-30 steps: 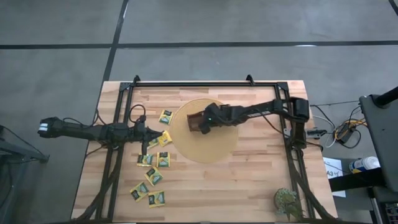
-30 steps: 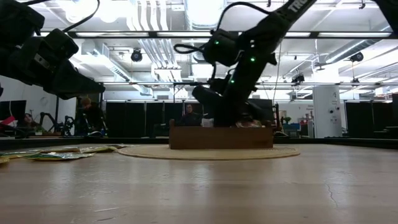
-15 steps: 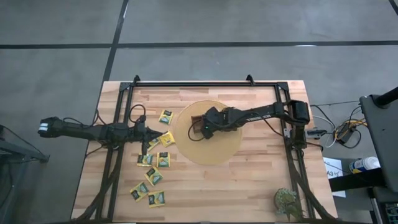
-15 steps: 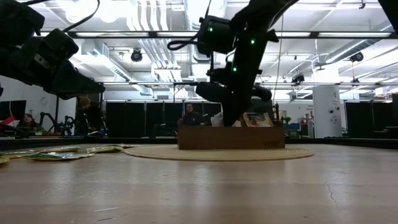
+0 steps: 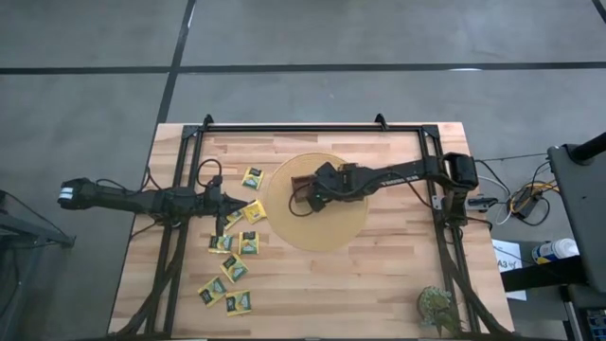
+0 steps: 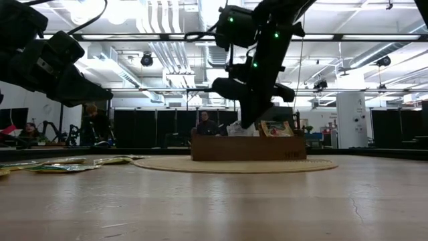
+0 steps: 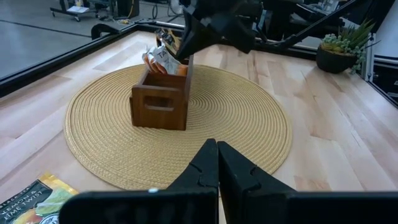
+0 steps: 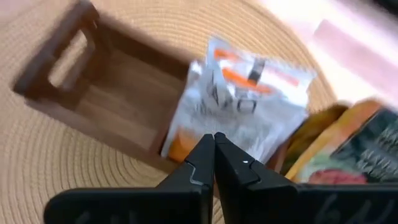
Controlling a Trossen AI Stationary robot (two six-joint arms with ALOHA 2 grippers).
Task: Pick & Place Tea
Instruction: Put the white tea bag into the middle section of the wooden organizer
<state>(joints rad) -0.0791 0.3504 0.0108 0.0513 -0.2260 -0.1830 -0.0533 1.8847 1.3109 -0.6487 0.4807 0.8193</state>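
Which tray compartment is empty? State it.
The end one by the handle cutout: the wooden tray shows bare wood there, while white-and-orange packets stand in the next.

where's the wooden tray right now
In the high view the wooden tray sits on the round woven mat at mid-table, directly under the right gripper, right of the loose tea packets.

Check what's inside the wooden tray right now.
The wooden tray has an empty end compartment beside its handle cutout. Next to it, a white-and-orange tea packet stands upright, then an orange packet. The right hand, shut, hides the tray's near wall; the far end is out of frame.
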